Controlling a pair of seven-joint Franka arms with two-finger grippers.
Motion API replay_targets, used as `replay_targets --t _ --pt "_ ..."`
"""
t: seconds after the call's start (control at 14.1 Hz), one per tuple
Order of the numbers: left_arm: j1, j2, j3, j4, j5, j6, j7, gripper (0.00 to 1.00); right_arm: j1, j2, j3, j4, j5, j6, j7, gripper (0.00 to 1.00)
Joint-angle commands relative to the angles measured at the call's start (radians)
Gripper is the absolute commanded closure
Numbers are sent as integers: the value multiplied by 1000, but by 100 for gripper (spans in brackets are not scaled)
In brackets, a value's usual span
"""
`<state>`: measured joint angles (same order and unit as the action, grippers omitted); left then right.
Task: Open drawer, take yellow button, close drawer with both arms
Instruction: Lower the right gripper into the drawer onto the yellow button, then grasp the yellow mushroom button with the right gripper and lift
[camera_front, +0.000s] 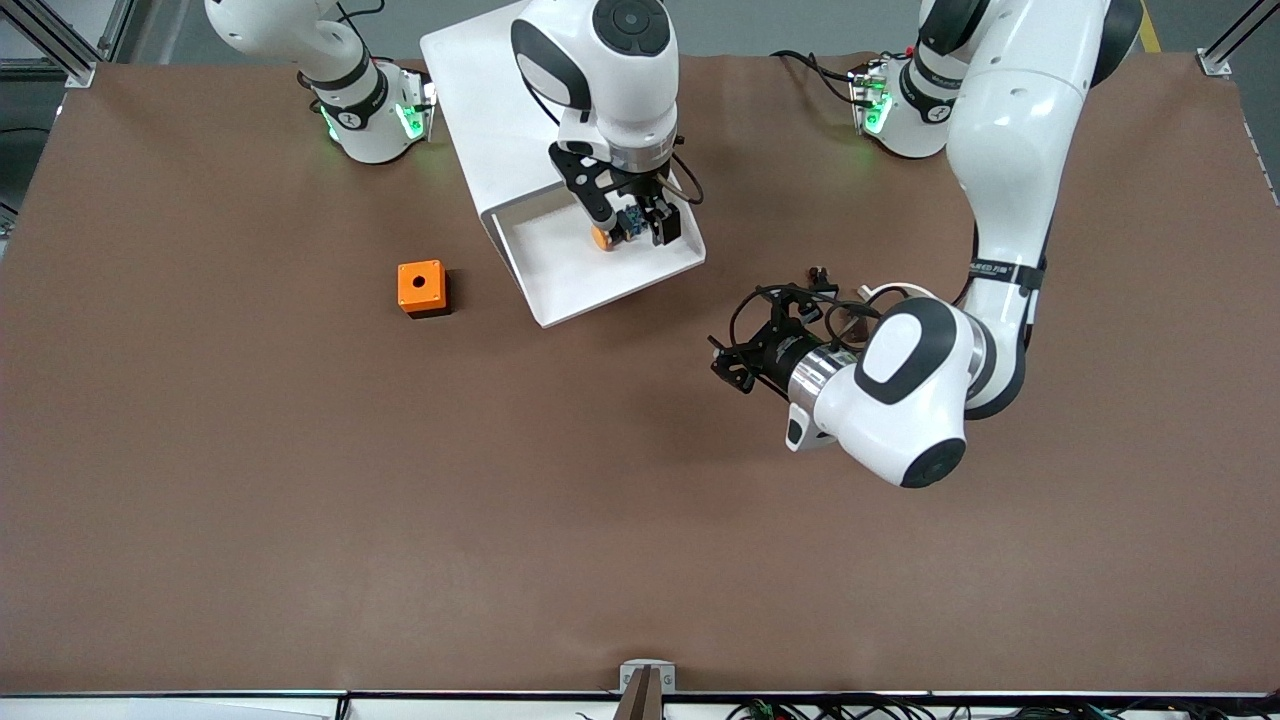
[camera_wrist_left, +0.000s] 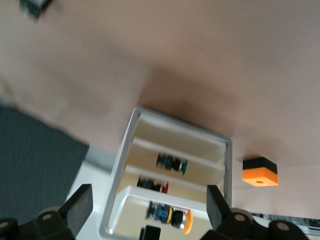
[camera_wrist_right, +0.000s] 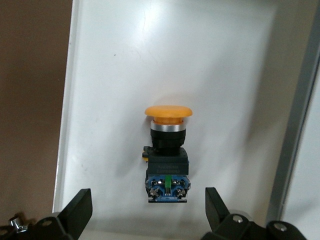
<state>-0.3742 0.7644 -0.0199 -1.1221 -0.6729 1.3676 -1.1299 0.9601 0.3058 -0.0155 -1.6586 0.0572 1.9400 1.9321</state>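
— Where's the button (camera_wrist_right: 167, 159)?
— In the open drawer (camera_front: 560, 290); your right gripper (camera_front: 628, 222) is spread wide over it, holding nothing. Descend and grip.
— Left gripper (camera_front: 738, 368)?
— Waiting beside the drawer, open, empty.

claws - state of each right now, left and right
Left claw: open, empty, over the table beside the drawer.
Right claw: open, over the open drawer, fingers either side of the button, not gripping it.

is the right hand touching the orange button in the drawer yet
Apart. The right wrist view shows the right hand open, bare drawer floor between each finger and the button.
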Motion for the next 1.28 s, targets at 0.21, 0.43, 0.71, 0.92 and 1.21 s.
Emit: replay_targets --t 0.21,0.43,0.71,0.92,1.21 --pt "-60 -96 9 -21 223 221 156 0 8 1 -11 -3 -37 -39 2 0" --pt "-69 -97 12 -21 297 313 160 0 8 6 -11 -9 -56 -39 -8 0" --pt "-57 -97 21 -22 338 346 225 0 9 35 -11 -7 -57 -36 -16 1" --pt "-63 -83 21 -28 346 412 229 0 14 36 -11 -7 -57 -35 -47 24" --pt "-63 -80 17 -33 380 423 229 0 15 35 -9 0 -39 -39 -71 98"
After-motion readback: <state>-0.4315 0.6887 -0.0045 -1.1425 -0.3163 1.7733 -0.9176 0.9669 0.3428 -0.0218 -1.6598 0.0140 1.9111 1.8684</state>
